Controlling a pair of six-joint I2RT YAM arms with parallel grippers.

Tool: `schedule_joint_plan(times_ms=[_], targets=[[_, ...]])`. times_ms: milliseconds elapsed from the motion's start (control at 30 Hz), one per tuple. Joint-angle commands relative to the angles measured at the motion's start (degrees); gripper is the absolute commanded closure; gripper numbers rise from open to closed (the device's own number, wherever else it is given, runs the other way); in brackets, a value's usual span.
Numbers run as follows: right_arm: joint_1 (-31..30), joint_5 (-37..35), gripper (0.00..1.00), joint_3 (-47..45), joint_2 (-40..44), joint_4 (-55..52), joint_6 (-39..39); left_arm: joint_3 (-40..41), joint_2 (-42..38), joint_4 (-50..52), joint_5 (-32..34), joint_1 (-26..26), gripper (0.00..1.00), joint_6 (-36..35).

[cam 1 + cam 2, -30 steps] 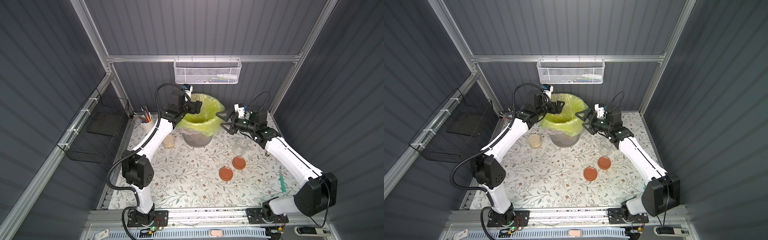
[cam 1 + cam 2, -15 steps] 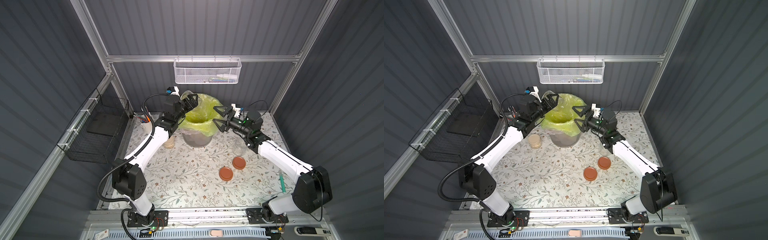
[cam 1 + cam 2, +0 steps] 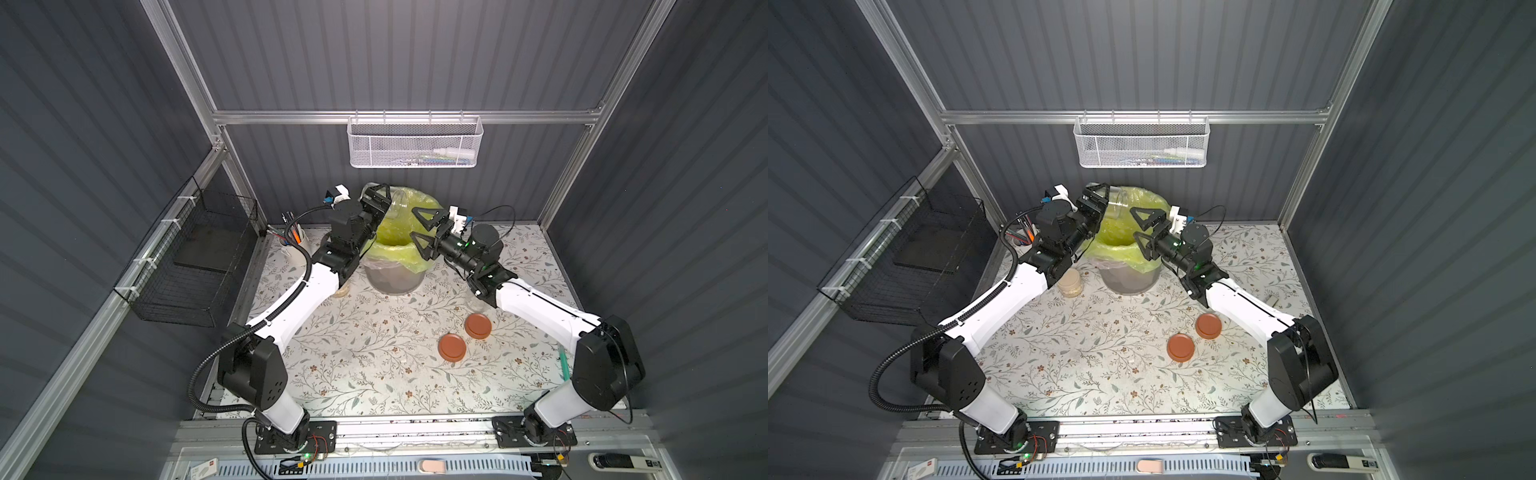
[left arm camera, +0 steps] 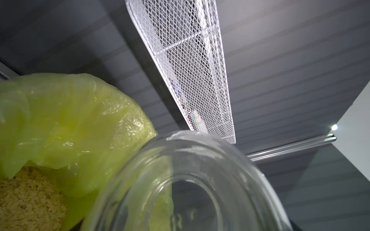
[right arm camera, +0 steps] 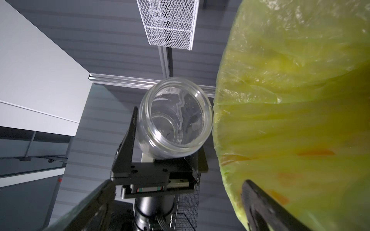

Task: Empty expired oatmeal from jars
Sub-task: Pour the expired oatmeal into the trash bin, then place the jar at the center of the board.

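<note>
Left jaws clamped on emptied jar (image 5: 174,120), tipped back at bin's (image 3: 392,278) far-left rim; oatmeal (image 4: 30,200) now inside. Right jaws apart, moved closer. Full jar (image 3: 1069,282) remains.

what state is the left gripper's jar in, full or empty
Empty. In the right wrist view the lidless jar held by the left gripper is clear glass all through; oatmeal lies in the bag.
</note>
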State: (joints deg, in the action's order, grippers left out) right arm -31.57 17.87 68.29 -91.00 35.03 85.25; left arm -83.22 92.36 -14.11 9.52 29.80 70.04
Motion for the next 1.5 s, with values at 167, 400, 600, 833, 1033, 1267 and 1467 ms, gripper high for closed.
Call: schedule_joint_plan(times_ms=[167, 400, 600, 833, 1033, 1267, 1467], targets=[[-3.2, -6.66, 0.01, 4.53, -1.35, -1.86, 0.04, -0.02, -3.45, -5.49, 4.09, 1.72, 0.61, 8.08], [-5.24, -10.74, 0.01, 5.48, -2.81, -2.54, 1.23, 3.79, -4.89, -5.63, 5.43, 2.52, 0.59, 12.08], [-6.21, -11.89, 0.01, 7.27, -4.39, -2.96, 1.48, 5.91, -6.68, -5.57, 7.06, 3.07, 0.59, 12.97], [-7.01, -13.21, 0.01, 9.25, -6.03, -5.03, 1.32, 8.87, -6.61, -9.05, 6.39, 3.07, 0.59, 16.78], [-7.47, -13.91, 0.01, 11.85, -8.7, -3.54, 2.09, 9.28, -6.68, -10.15, 6.04, 3.07, 0.59, 17.32], [-8.06, -14.85, 0.01, 17.84, -11.35, -7.53, 0.77, 10.8, -6.65, -12.73, 5.34, 3.11, 0.59, 20.88], [-8.24, -17.06, 0.01, 19.19, -12.44, -6.64, 0.06, 10.39, -6.49, -13.05, 5.03, 3.07, 0.59, 21.67]])
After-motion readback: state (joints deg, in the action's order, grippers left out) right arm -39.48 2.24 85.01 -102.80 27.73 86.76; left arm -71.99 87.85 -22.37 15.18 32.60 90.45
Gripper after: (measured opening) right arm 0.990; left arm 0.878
